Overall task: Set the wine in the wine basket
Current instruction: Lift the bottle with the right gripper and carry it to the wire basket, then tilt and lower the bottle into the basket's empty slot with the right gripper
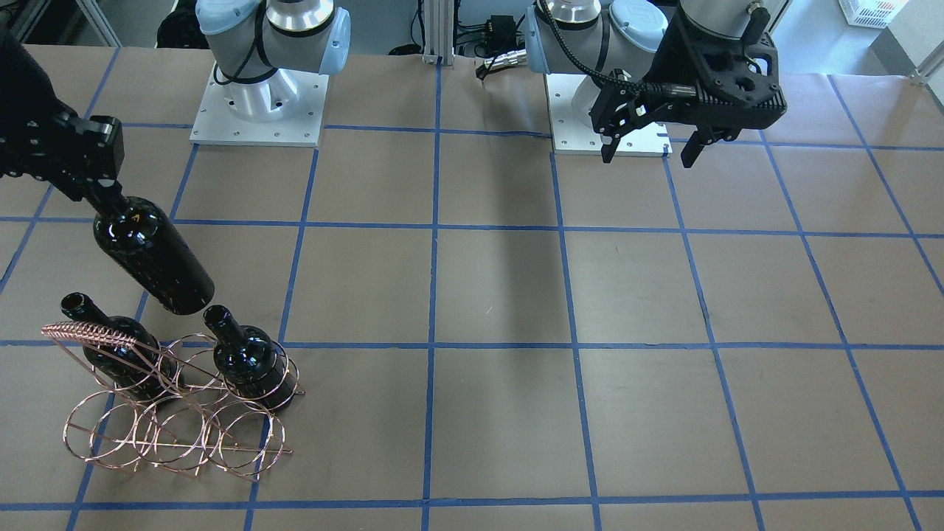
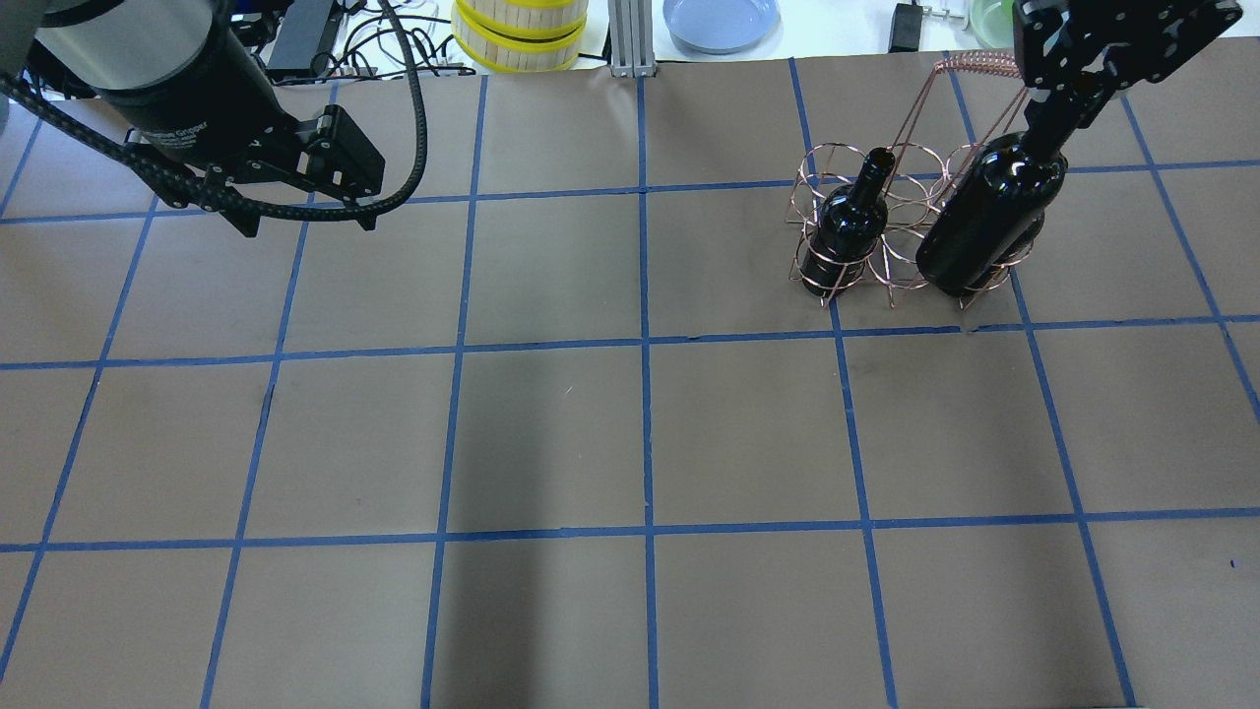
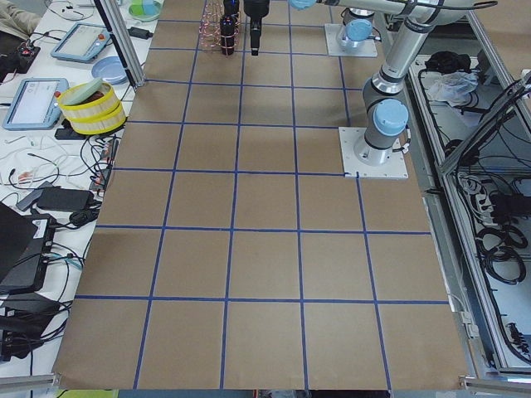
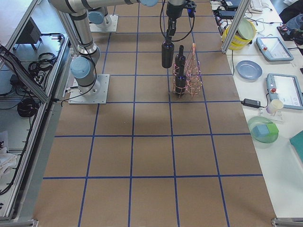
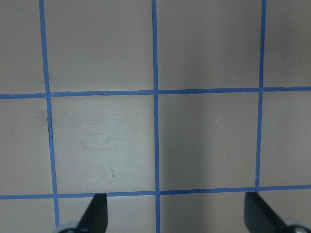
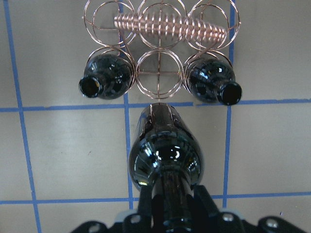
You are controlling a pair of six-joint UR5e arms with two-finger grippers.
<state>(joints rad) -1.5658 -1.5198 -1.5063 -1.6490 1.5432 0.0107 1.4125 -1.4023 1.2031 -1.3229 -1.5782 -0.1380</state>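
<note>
Three bottles, one basket; two stowed, one outstanding.
Item 1: my right tool point(image 6: 172, 201), clamped on the neck of the third bottle point(image 6: 165, 145). It hangs neck-up off the desk point(image 5: 97, 58), just short of the basket point(image 6: 170, 26) on my side.
Item 2: nearer row of rings. First seated bottle point(image 6: 109, 75) and second seated bottle point(image 6: 211, 77) fill the end rings; middle ring point(image 6: 159, 73) vacant, likely my slot.
Item 3: farther row, unfilled.
Item 4: my left tool point(image 5: 175, 221), spread apart, holding nothing, well away from the basket.
Remaining, I judge: carry over, lower, release.
</note>
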